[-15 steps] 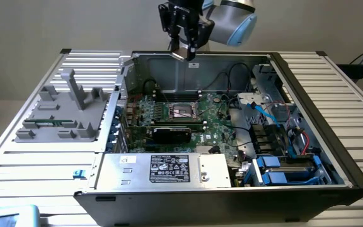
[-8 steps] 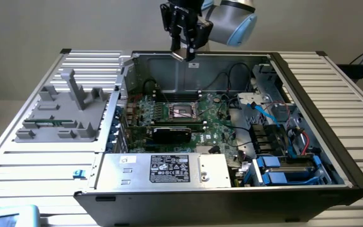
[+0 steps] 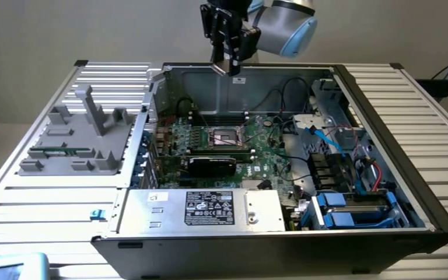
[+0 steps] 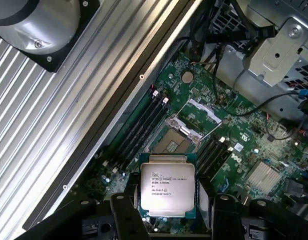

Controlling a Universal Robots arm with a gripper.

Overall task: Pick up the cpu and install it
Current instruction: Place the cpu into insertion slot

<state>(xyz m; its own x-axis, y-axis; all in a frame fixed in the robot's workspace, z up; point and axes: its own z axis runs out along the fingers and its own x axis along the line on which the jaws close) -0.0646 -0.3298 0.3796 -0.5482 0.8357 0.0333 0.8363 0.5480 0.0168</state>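
So the arm is carrying the cpu point(image 4: 167, 186) right now. The gripper point(image 4: 168, 212) is pinching it by two opposite edges, jaws standing partway open with the chip's width filling the gap, silver lid and printing facing the wrist camera. The pick-up part is looking done to me, so I'd call this the carry-to-install step. In the exterior view the gripper point(image 3: 234, 70) is hanging well above the socket point(image 3: 226, 137), up around the rim of the case point(image 3: 286, 81) and off toward the back wall from the socket, so the chip isn't sitting over it yet. From the wrist, the socket point(image 4: 180, 134) is looking open and empty, with its metal frame point(image 4: 204, 111) flipped up on the side away from the chip, though I'm not swearing to that. My guess is that seating it calls for getting the chip centred over the socket, squared to the frame, dead level, then letting go gently with no shoving. I can't tell the corner marking from here.
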